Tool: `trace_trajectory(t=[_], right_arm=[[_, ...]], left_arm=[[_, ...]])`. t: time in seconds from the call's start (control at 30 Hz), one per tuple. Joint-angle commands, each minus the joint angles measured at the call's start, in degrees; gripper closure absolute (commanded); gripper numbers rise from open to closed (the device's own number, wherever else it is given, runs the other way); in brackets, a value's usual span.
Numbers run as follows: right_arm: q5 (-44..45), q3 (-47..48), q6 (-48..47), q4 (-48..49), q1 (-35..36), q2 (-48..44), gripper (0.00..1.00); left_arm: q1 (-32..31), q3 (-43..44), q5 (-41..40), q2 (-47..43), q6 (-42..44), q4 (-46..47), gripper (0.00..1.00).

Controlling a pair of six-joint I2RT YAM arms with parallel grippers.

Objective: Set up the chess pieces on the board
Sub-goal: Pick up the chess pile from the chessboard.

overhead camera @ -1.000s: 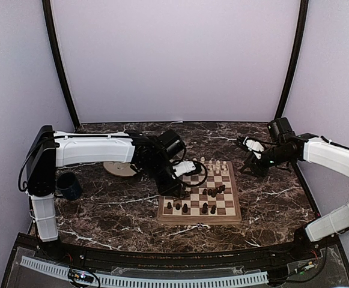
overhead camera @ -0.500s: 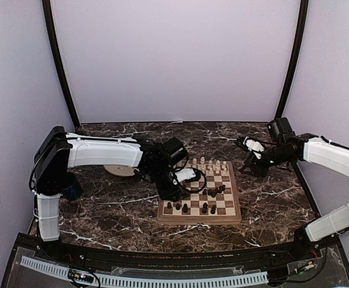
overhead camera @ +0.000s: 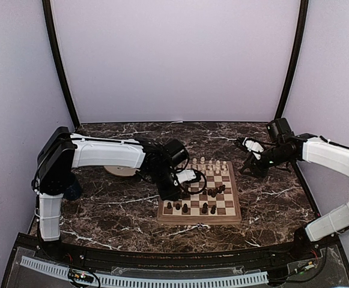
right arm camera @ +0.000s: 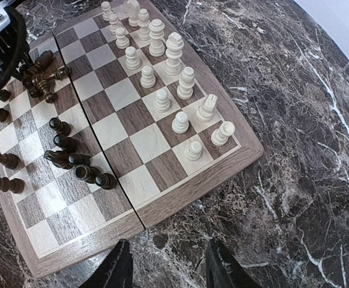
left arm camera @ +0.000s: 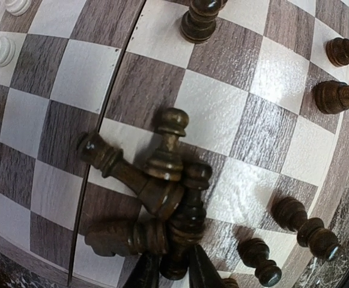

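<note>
— Left gripper [left arm camera: 173, 264]?
— Bottom centre, fingers narrowed around a dark piece [left arm camera: 188, 210] on the board [left arm camera: 213, 114]; whether it is gripped, I cannot tell.
— Right gripper [right arm camera: 169, 268]?
— Spread, empty, beyond the board's edge.

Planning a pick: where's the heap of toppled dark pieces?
Left wrist view: the heap of dark pieces lies on the board near its bottom edge, at the left gripper.

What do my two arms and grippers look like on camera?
Both the left arm and the right arm have white shell links connected by black joints. A black cable loops at the left wrist. The left gripper and right gripper both have dark, tapered fingers.
</note>
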Motion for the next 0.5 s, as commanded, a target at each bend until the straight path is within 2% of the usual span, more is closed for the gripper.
trace_trajectory(t=[0.0,0.23,0.47], right_arm=[[-0.80,0.03,0.11,0.86,0.12,0.82,0.57],[-3.56,4.00,1.43,-1.11,0.11,2.81,0.58],[-15.73,16.36,4.87,-10.38,0.33,9.17,0.60]], left_arm=[[-0.08,0.13,1.04,0.61,2.35,0.46,0.84],[0.94,-1.62,2.07,-2.02,4.56,3.32,0.94],[3.08,-8.99,7.87,-9.03,3.18,14.17,0.98]])
